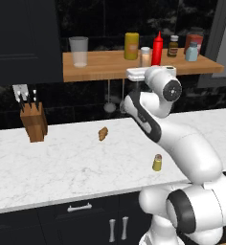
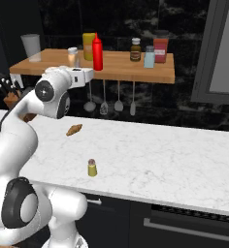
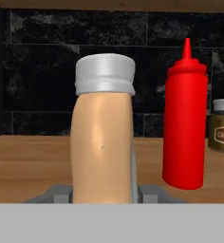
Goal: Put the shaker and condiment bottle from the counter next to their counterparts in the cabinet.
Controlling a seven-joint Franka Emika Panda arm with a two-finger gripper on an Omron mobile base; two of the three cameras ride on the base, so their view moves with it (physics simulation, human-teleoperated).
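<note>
Gripper [image 3: 103, 197] clasping condiment bottle [image 3: 103, 133] over wooden cabinet [image 3: 33, 161], black tiled wall [image 3: 38, 71]

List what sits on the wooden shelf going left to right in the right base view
clear glass → condiment bottle → yellow container → red squeeze bottle → dark-brown bottle → pale-blue shaker → red canister

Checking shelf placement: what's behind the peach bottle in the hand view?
Behind the bottle: shelf and black tile wall. The bottle covers whatever lies directly behind it.
</note>
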